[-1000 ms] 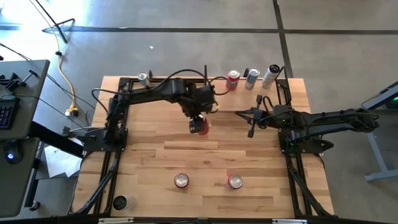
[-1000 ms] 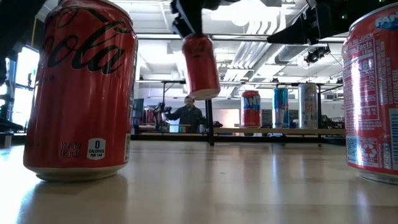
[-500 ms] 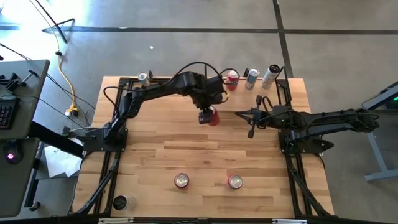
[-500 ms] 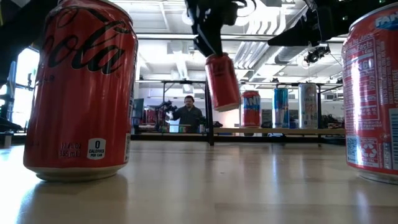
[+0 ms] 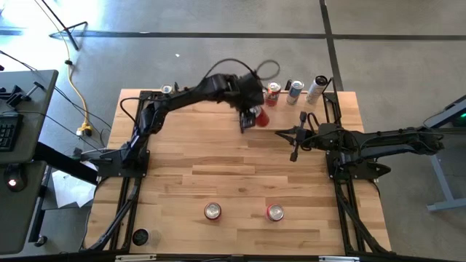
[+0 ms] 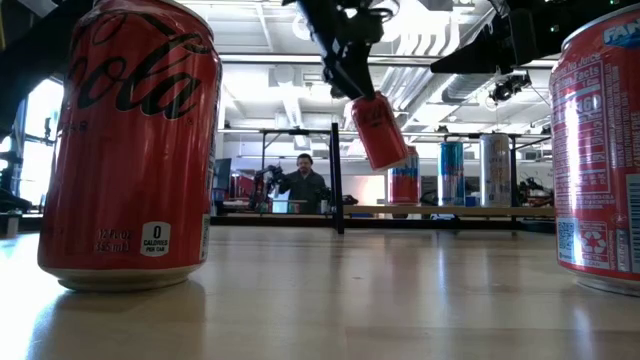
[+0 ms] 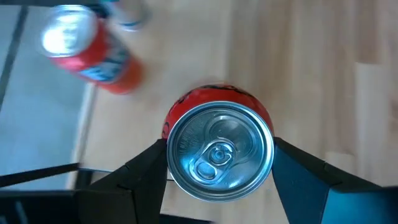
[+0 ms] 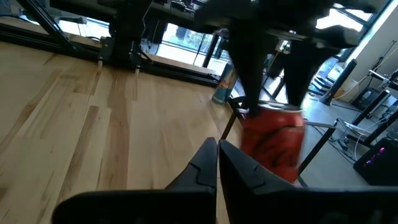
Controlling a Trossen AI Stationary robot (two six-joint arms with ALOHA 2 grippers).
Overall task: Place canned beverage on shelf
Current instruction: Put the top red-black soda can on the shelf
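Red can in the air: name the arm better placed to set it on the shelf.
Left. Its end effector already grips the red can, tilted, near the shelf. The right end effector is shut and empty, beside it.

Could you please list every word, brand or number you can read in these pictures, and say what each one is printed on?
"0 CALORIES": a small white disc low on the near red can in the low view.
Large black script across that same can: cut off by the frame, only "ola" legible.
"FA": white letters at the top of the red can at the right edge, cut off.
Fine print on that can: too small.
Labels on the shelf's cans: blurred.
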